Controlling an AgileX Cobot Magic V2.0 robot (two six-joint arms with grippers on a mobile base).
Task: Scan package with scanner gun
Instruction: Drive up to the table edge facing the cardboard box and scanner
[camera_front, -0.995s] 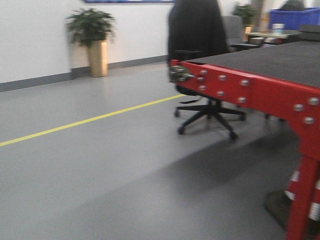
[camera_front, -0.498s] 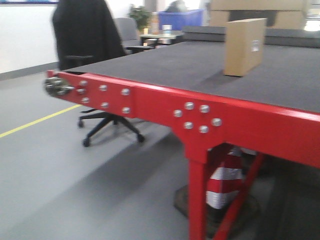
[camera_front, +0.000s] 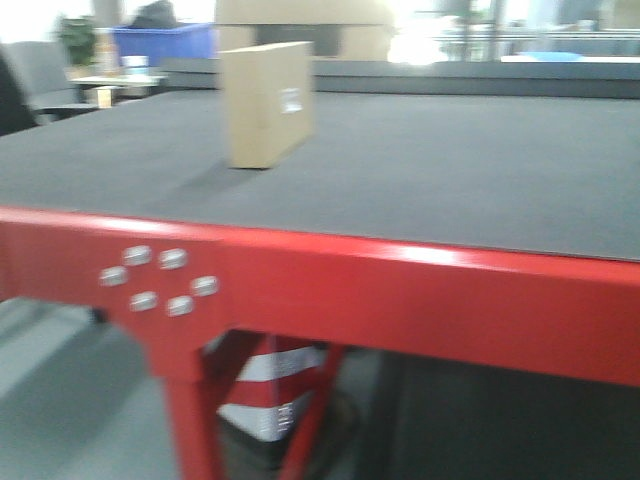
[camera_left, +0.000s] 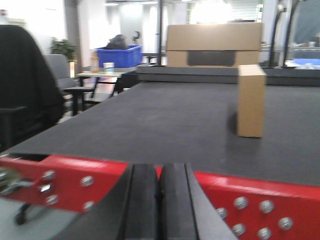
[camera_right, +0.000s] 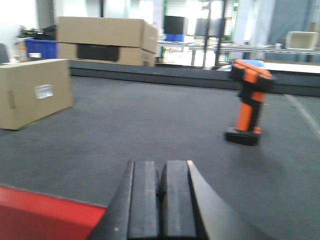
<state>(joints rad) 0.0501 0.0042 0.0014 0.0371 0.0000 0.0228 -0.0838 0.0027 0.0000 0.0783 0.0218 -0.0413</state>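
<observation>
Now | right gripper pinched closed, empty | scanner gun ahead-right, apart | package ahead-left | left gripper likewise closed

Red-framed, dark-topped table. Package stands on edge on it; scanner stands upright on its base, well apart.

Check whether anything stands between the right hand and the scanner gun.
Nothing visible does. Only bare dark table surface lies between the shut right hand and the upright scanner gun; the package stands off to the left.
</observation>
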